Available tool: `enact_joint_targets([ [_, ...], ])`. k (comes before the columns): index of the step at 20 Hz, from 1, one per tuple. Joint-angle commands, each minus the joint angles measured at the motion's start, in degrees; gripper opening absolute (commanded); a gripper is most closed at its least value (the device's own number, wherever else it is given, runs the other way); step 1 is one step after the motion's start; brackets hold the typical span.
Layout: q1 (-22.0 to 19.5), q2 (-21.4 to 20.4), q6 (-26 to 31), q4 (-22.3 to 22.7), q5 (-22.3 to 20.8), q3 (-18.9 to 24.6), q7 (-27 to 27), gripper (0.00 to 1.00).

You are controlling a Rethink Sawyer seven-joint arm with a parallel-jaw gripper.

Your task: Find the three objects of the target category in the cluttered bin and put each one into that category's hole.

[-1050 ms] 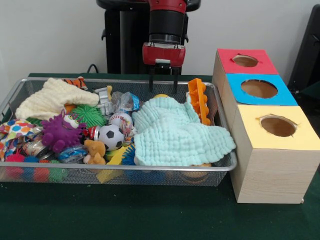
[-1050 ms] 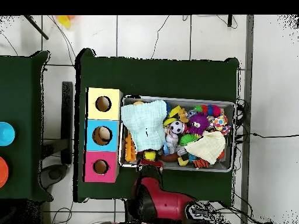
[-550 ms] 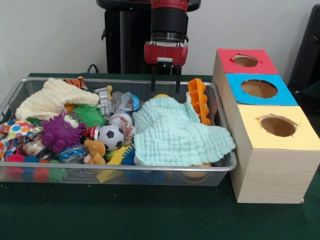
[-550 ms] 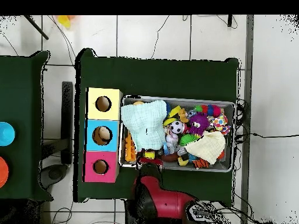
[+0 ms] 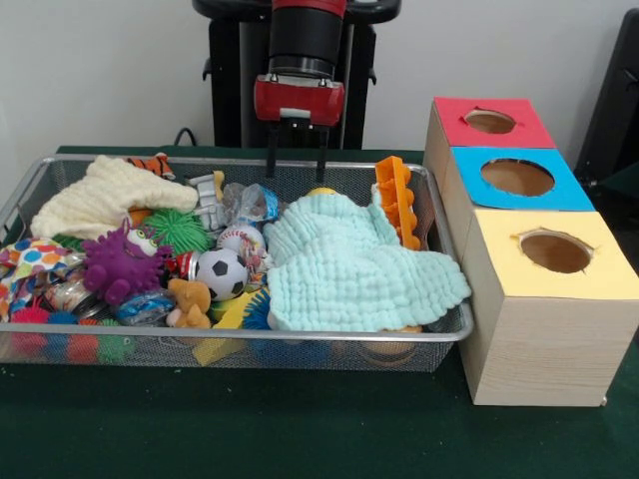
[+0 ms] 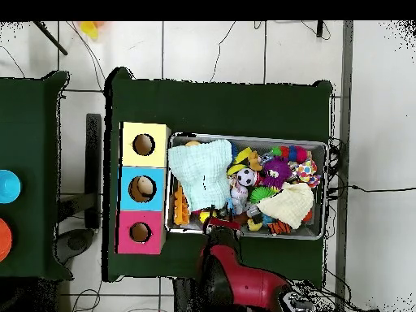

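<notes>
Since the earlier frame your gripper (image 5: 297, 155) has slid sideways along the bin's (image 5: 240, 337) far rim, empty, fingers apart. You're searching: balls (image 5: 221, 273) sit mid-bin, holes (image 5: 517, 177) alongside. Next, descend on one.

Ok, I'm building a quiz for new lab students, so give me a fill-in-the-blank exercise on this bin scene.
1. The box beside the mesh bin has three holes; the middle one is framed in ____.
2. The soccer ball lies next to a ____ spiky toy.
3. The pincer hangs open and holds ____.
4. The pale green cloth lies at the bin's end nearest the ____.

Missing words: blue; purple; nothing; box
</notes>
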Motion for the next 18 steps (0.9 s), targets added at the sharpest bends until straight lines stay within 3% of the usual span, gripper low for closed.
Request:
enact_joint_targets([
  [1,-4.0,0.4,1.7,-7.5,-2.2,4.8,10.5,1.00],
  [4,-4.3,2.7,0.3,-8.9,-1.2,4.2,10.0,1.00],
  [10,-5.0,11.3,-4.9,-13.5,0.6,3.6,10.1,1.00],
  [18,-5.8,14.5,-7.2,-15.3,1.2,2.7,10.5,1.00],
])
